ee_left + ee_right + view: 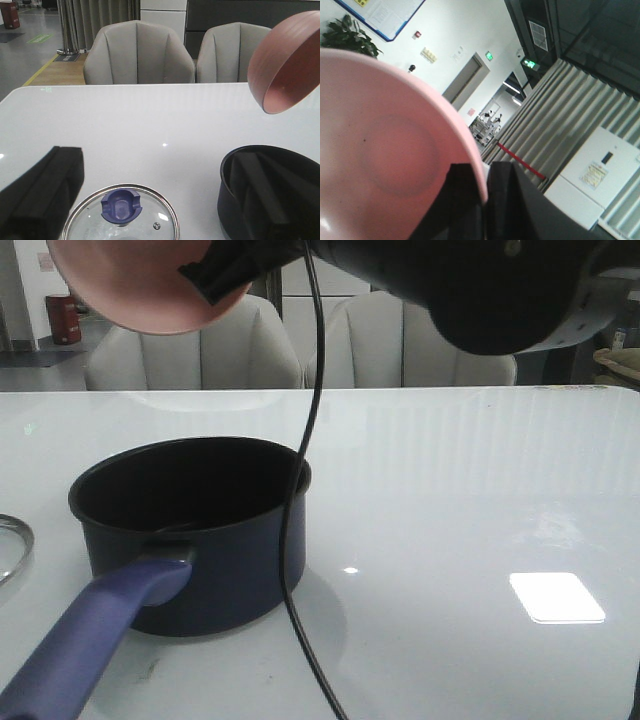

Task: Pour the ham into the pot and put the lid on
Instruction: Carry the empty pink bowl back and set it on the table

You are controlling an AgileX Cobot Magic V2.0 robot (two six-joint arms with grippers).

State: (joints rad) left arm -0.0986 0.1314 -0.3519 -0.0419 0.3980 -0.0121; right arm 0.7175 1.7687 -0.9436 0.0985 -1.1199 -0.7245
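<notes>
Showing lid [120, 215] knob: left wrist only.

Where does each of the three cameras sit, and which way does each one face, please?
Front view: looks forward over the table at the pot; right arm overhead holding the pink bowl.
Left wrist view: above the lid, facing the chairs; both black fingers show.
Right wrist view: tilted up towards the room; right gripper pinches the bowl rim.
Shared: all three show the bowl; front and left wrist share pot and lid.

Tipped pink bowl [286, 65] above the pot [270, 192], the lid [121, 212] flat on the table [150, 120] beside it
</notes>
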